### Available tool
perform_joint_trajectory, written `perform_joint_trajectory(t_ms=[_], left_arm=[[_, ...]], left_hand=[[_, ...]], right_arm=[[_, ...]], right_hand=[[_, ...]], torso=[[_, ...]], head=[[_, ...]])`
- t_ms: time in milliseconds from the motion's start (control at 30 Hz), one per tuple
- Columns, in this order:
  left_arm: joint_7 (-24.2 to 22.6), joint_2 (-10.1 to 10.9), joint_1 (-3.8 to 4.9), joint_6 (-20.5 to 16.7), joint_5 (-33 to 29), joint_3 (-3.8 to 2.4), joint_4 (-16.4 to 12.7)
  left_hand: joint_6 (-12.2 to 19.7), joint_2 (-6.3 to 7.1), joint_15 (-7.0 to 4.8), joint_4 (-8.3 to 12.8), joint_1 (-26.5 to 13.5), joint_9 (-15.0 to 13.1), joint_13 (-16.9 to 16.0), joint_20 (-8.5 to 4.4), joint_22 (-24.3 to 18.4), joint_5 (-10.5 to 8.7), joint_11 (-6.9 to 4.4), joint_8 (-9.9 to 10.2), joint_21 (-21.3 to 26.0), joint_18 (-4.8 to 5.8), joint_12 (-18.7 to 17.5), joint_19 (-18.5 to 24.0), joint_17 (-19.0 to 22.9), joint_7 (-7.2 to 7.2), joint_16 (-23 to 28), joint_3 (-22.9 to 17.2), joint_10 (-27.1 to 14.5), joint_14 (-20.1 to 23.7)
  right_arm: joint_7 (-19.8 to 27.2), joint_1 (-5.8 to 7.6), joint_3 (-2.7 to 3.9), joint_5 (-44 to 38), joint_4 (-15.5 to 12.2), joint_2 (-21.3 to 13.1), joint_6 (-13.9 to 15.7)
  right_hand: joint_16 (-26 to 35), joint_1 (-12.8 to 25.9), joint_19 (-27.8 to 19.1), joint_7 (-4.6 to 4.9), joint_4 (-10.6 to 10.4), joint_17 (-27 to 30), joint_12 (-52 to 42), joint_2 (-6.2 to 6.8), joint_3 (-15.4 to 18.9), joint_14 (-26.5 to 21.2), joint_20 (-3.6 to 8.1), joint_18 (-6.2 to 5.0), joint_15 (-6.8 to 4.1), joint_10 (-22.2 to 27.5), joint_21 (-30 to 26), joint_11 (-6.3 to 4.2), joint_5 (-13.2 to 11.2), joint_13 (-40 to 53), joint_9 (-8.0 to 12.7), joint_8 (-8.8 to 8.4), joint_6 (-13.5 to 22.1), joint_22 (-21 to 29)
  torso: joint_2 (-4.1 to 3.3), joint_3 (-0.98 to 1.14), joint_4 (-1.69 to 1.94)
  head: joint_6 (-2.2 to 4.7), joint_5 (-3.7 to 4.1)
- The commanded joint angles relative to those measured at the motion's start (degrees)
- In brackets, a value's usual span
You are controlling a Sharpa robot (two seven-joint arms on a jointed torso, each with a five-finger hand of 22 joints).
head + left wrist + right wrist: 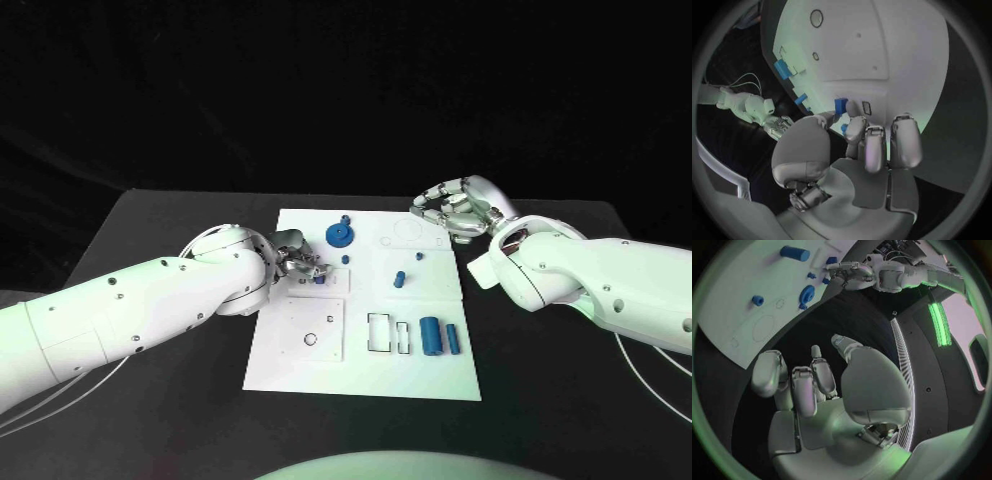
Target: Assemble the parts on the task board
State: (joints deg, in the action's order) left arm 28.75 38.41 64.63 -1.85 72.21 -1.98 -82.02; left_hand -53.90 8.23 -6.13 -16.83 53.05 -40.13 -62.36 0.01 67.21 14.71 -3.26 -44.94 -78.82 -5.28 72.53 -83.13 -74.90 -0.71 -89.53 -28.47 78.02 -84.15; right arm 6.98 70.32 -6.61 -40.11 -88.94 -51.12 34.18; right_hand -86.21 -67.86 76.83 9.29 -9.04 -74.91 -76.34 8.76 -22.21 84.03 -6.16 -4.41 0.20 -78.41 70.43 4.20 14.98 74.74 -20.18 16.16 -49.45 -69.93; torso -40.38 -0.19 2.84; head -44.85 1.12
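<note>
Left arm: reaches in over the table's left side, ending above the task board's [433,375] left edge.
Left hand [299,262]: low over the left half of the board, fingers curled together, tips pointing down at the plate.
Left fingers [856,120]: pinching a small blue part [840,106] between thumb and a fingertip, seen in the left wrist view; part sits just above the board's surface.
Right arm: bent in over the table's right side, wrist beside the board's right edge.
Right hand [462,208]: raised near the board's far right corner, off the plate, palm turned down and inward.
Right fingers [804,385]: curled in toward the palm, nothing between them.
Blue wheel [340,235]: on the board near its far edge, left of centre.
Blue cylinder [431,334]: lying near the board's right edge, toward the near side, with a slimmer blue pin [451,339] just beside it.
Small blue peg [398,279]: standing near the board's middle.
</note>
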Motion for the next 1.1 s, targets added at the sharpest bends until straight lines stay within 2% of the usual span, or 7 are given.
perform_joint_trajectory(t_ms=[33,300,667,833,1100], left_arm=[[0.1,-0.2,-0.04,0.8,-0.2,0.01,0.1],[0.1,-0.2,-0.03,0.8,-0.2,0.01,0.1],[0.0,0.0,-0.04,-0.4,-0.9,-0.02,-0.4],[-0.1,0.5,-0.04,-1.0,-1.7,-0.67,-1.1],[-0.2,1.6,0.3,-1.2,-2.8,-2.17,-2.7]], left_hand=[[-0.2,-0.22,-0.33,0.1,0.7,0.0,-0.1,-0.2,0.0,-0.3,-0.02,-0.3,-0.3,0.91,0.2,0.0,-14.9,0.13,-0.4,-0.3,0.4,-5.8],[-0.2,-0.32,-0.33,0.1,0.7,0.0,-0.2,-0.2,0.1,-0.38,-0.02,-0.3,-0.3,0.92,0.2,0.0,-14.9,0.12,-0.4,-0.3,0.4,-5.8],[-0.1,-0.48,-0.31,-0.1,0.0,0.0,0.3,-0.2,0.0,-0.73,0.04,-0.3,-0.2,0.91,-0.1,0.0,-14.7,0.04,-0.3,0.5,0.2,-5.7],[0.2,0.12,-0.24,-0.1,-1.4,0.0,1.1,-0.16,-0.1,-0.61,0.13,-0.1,-0.2,0.89,-0.7,0.0,-14.5,-0.05,-0.2,1.7,-0.2,-5.7],[0.8,0.83,-0.15,0.0,-2.6,0.0,2.4,-0.11,-0.7,-0.55,0.27,0.2,0.2,0.78,-1.7,0.3,-14.0,-0.21,0.0,2.9,-1.1,-5.6]], right_arm=[[0.4,-0.04,0.0,-0.3,0.0,0.0,-0.6],[0.4,-0.04,-0.01,-0.3,0.0,0.0,-0.6],[0.5,-0.05,-0.01,-0.3,0.1,0.0,-0.7],[0.5,-0.06,-0.02,-0.3,0.2,0.0,-0.6],[0.5,-0.08,-0.05,-0.5,0.5,0.0,-0.5]], right_hand=[[0.2,0.4,-0.5,-0.22,-0.2,-2.9,0.3,-0.08,0.0,3.2,0.03,-0.99,-0.16,0.4,-0.2,0.03,0.2,0.0,0.0,0.34,0.2,0.1],[0.2,0.4,-0.5,-0.22,-0.3,-2.9,0.3,-0.1,0.0,3.2,0.03,-0.98,-0.16,0.4,-0.2,0.03,0.2,0.0,-0.1,0.35,0.2,0.0],[0.2,0.5,-0.5,-0.22,-0.5,-2.9,0.2,-0.24,0.1,3.2,0.04,-0.98,-0.17,0.4,-0.2,0.03,0.3,0.1,-0.1,0.4,0.2,0.1],[0.2,0.6,-0.5,-0.22,-0.7,-2.9,0.3,-0.29,0.1,3.2,0.04,-0.98,-0.17,0.4,-0.2,0.03,0.3,0.0,-0.1,0.42,0.2,0.1],[0.2,0.6,-0.5,-0.22,-0.7,-2.9,0.3,-0.29,0.1,3.2,0.04,-0.98,-0.17,0.4,-0.2,0.03,0.3,0.0,-0.1,0.42,0.2,0.1]], torso=[[-0.02,0.01,-0.03],[-0.01,0.04,-0.02],[-0.01,-0.04,-0.05],[0.02,-0.03,-0.01],[0.08,0.04,0.06]], head=[[0.08,0.0],[0.1,0.05],[0.23,0.08],[0.35,0.11],[0.54,0.0]])
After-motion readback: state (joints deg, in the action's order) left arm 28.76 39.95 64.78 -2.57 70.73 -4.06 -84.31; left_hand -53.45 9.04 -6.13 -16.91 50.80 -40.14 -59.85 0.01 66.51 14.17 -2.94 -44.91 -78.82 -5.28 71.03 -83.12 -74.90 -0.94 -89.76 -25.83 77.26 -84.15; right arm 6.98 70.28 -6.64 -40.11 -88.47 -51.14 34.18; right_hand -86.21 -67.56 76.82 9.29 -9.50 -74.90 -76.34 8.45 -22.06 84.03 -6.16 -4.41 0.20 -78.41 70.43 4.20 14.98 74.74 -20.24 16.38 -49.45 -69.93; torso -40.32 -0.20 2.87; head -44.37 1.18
